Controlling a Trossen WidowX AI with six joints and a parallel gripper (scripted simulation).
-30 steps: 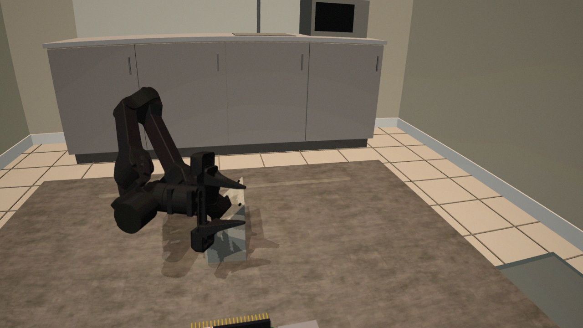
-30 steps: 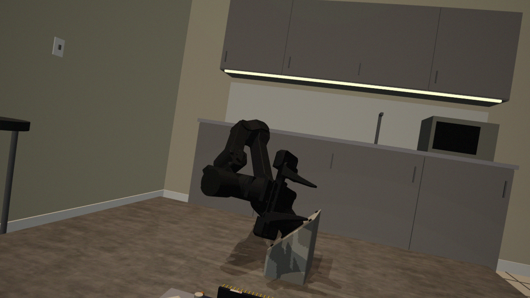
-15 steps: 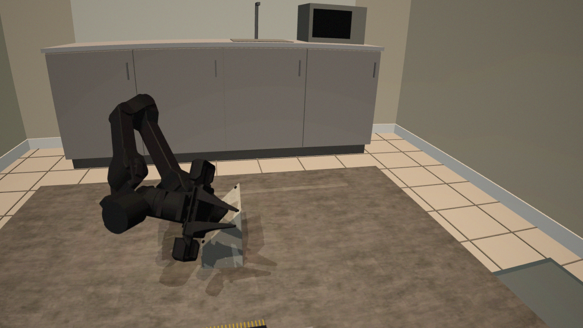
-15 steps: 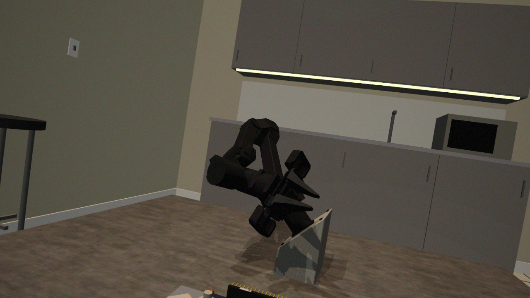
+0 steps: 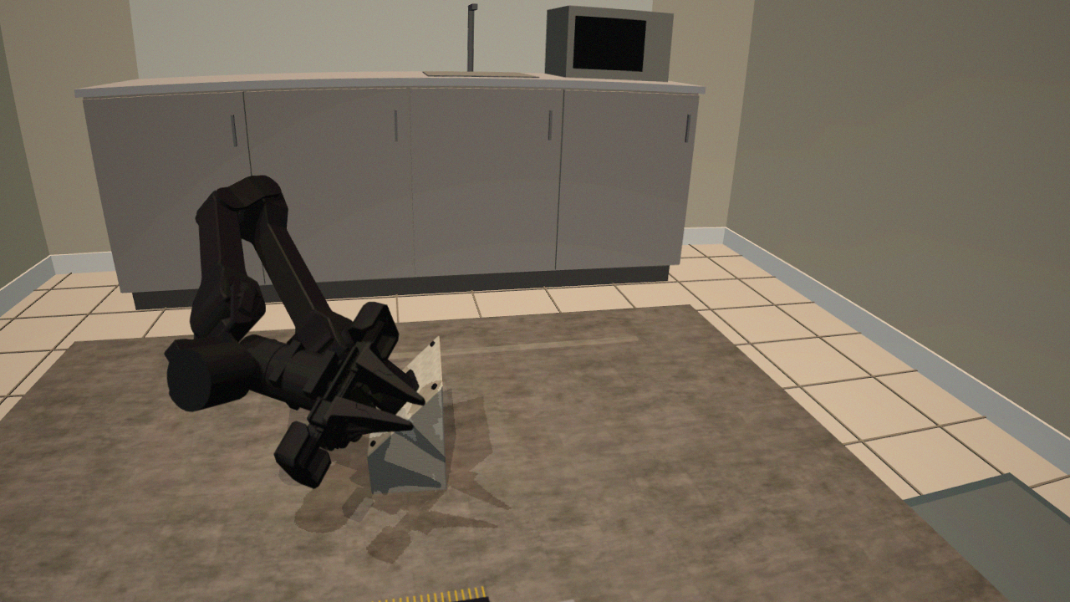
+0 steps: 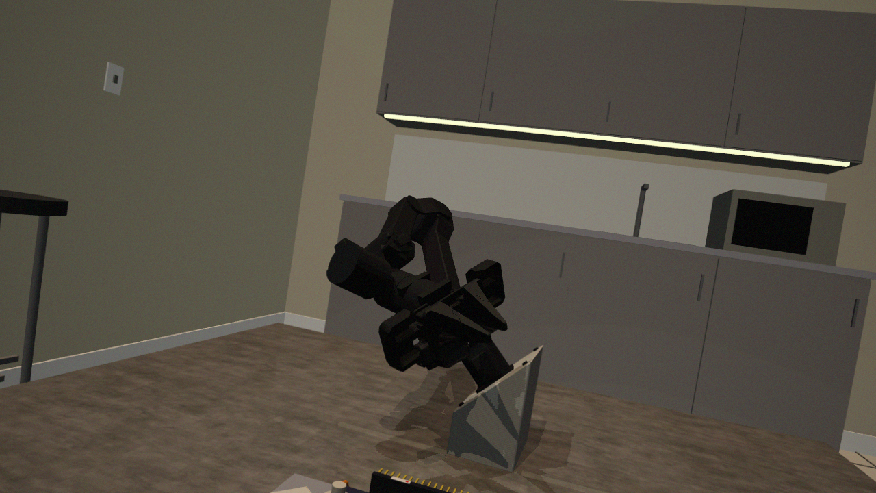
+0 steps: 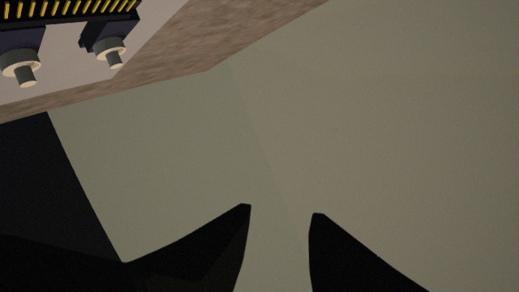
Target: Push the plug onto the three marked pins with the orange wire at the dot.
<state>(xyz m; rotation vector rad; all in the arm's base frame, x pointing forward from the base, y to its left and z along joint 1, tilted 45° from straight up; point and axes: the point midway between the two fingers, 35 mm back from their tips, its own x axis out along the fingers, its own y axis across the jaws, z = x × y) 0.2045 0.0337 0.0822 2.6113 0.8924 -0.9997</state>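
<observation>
My gripper (image 5: 417, 415) (image 6: 498, 331) (image 7: 280, 219) is partly open, with a gap between the fingertips and nothing in it. It is near the arm's own mount, well above the table and away from the pins. The row of thin yellow metal pins (image 5: 434, 596) (image 6: 422, 480) (image 7: 69, 9) shows at the bottom edge of the top and exterior views and the top left of the wrist view. The pins stick out of a black strip (image 6: 382, 484) that bears a small white and red mark. The plug, its lead and the servo cannot be made out; most of the holder is cut off.
A grey wedge-shaped mount (image 5: 407, 471) (image 6: 490, 428) stands on the table (image 5: 635, 449) (image 6: 245, 392) (image 7: 182, 40) beside the arm. Two dark navy blocks, each with a round cream and grey stud (image 7: 25, 66) (image 7: 109, 49), lie below the pins in the wrist view.
</observation>
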